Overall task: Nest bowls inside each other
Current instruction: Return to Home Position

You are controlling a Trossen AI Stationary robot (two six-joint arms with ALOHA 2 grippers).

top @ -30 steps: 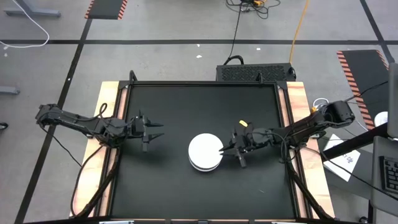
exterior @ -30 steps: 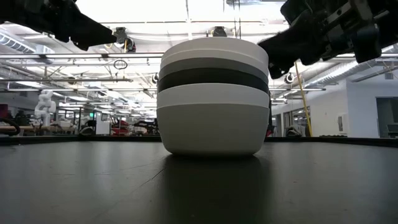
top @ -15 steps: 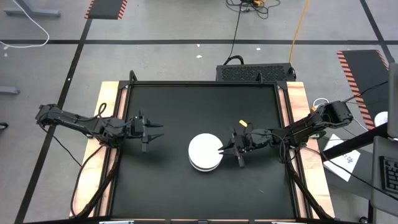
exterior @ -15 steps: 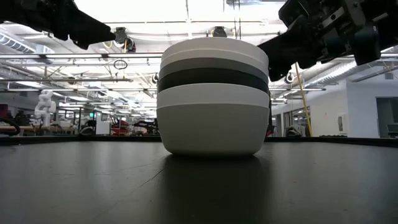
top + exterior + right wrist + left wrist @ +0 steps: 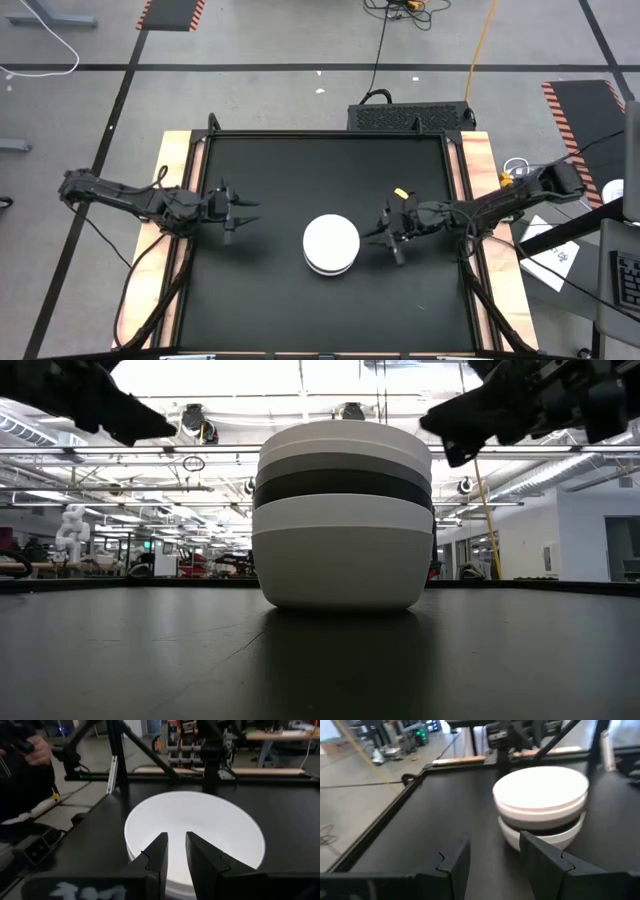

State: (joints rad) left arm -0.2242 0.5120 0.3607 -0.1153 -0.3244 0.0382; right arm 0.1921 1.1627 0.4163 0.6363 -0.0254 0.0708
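Several bowls (image 5: pixel 331 245) are nested in one stack a little right of the table's middle. The stack rests upright on the base of a white bottom bowl (image 5: pixel 340 565). In the low view a white, a black, a grey and two more white rims show above it. My right gripper (image 5: pixel 374 237) hovers just right of the stack, level with its top (image 5: pixel 195 827), fingers a narrow gap apart and empty. My left gripper (image 5: pixel 252 212) waits left of the stack (image 5: pixel 540 802), open and empty.
The black mat (image 5: pixel 270 300) has free room on all sides of the stack. Wooden strips (image 5: pixel 480 190) run along the table's left and right edges. A dark box (image 5: pixel 410 117) sits beyond the far edge. A person's hand (image 5: pixel 35 750) shows in the room behind.
My right gripper has drawn back from the stack's top rim toward the table's right edge and risen a little. The stack of bowls has stayed still.
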